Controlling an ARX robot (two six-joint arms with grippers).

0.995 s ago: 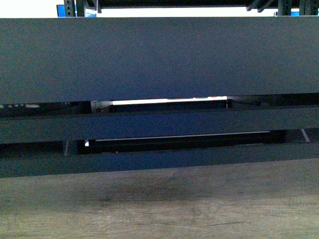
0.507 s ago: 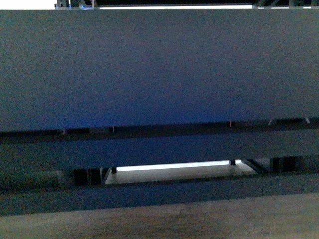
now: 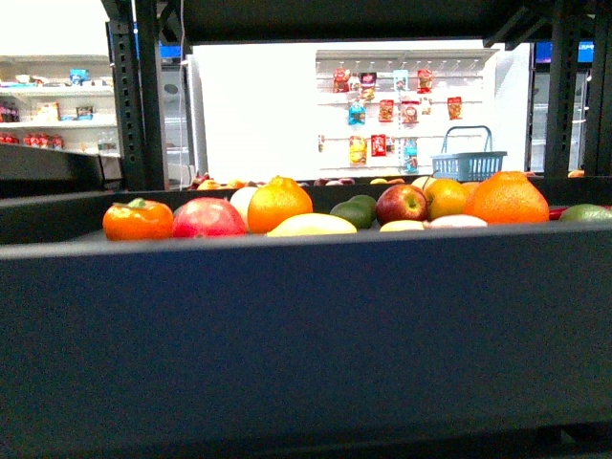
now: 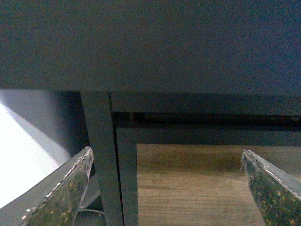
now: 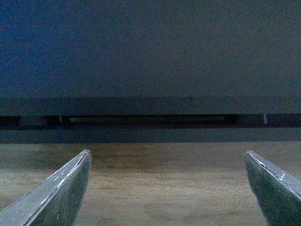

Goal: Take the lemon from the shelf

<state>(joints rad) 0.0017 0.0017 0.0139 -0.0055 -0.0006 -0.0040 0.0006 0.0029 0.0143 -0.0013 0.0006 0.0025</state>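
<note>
The lemon (image 3: 311, 225), a plain yellow oval, lies among other fruit just behind the front lip of the shelf (image 3: 306, 316); only its top shows over the black lip. Neither arm appears in the front view. In the left wrist view my left gripper (image 4: 167, 153) is open, facing the shelf's wood-grain panel (image 4: 197, 188) and a black upright below the dark deck. The right wrist view shows my right gripper (image 5: 167, 153) open too, before the same wood-grain panel (image 5: 164, 188). Both hold nothing and are below the tray.
Around the lemon lie an orange persimmon-like fruit (image 3: 139, 220), red apples (image 3: 208, 218) (image 3: 402, 203), oranges (image 3: 279, 203) (image 3: 507, 199) and a green fruit (image 3: 356, 210). Black posts (image 3: 139, 96) frame the deck. A blue basket (image 3: 469, 164) stands on a farther shelf.
The front view has risen from the shelf's dark front and wood-grain panel to just above the tray lip, so the fruit and lemon now show.
</note>
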